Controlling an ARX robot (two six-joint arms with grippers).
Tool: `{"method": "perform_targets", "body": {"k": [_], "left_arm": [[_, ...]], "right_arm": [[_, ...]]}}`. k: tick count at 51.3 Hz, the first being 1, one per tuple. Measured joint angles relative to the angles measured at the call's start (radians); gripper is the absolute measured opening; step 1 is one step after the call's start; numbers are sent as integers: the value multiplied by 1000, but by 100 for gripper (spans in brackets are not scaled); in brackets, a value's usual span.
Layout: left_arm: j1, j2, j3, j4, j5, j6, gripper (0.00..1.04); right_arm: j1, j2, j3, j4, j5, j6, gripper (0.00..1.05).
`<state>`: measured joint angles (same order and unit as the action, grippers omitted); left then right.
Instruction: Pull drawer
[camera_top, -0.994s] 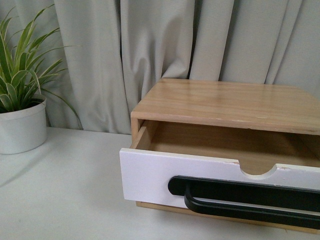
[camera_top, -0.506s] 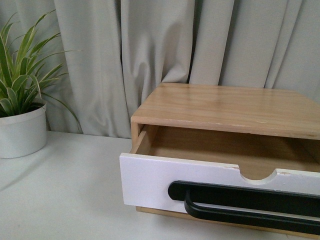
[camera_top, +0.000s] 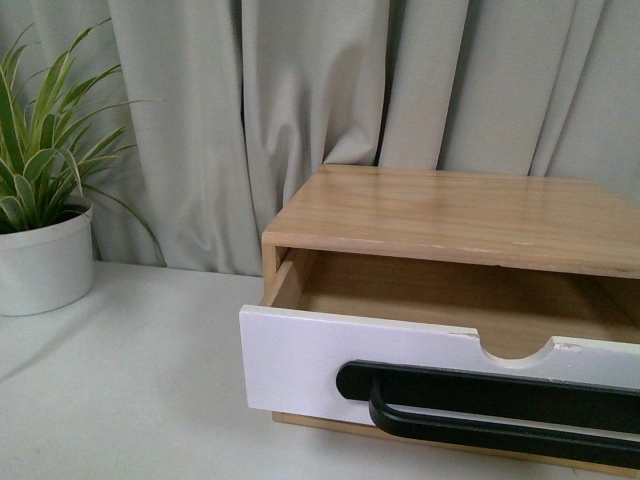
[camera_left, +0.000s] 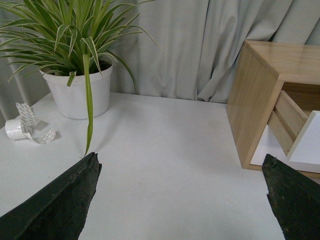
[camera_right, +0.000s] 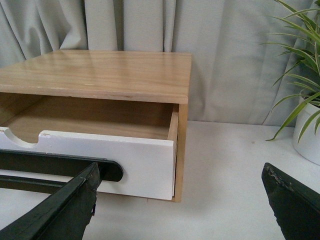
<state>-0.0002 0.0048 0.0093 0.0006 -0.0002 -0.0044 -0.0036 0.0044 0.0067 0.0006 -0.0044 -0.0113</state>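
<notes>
Below the light wooden cabinet top (camera_top: 460, 215), the wide white-fronted drawer (camera_top: 330, 365) with its long black bar handle (camera_top: 490, 405) stands pulled out, its light wood interior bare. Beside the cabinet, a white round pot (camera_top: 42, 265) holds a striped green plant (camera_top: 45, 140). Both the left gripper (camera_left: 182, 195) and right gripper (camera_right: 180, 200) are spread wide, holding nothing.

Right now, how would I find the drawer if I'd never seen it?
Look for the wooden box on the white table, right of the potted plant. The drawer sticks out of its front, white-faced, with a long black bar handle.
</notes>
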Motion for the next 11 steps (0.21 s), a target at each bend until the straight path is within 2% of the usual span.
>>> {"method": "perform_targets", "body": {"k": [11], "left_arm": [[0,0,0,0,0,0,98]], "right_arm": [[0,0,0,0,0,0,96]]}}
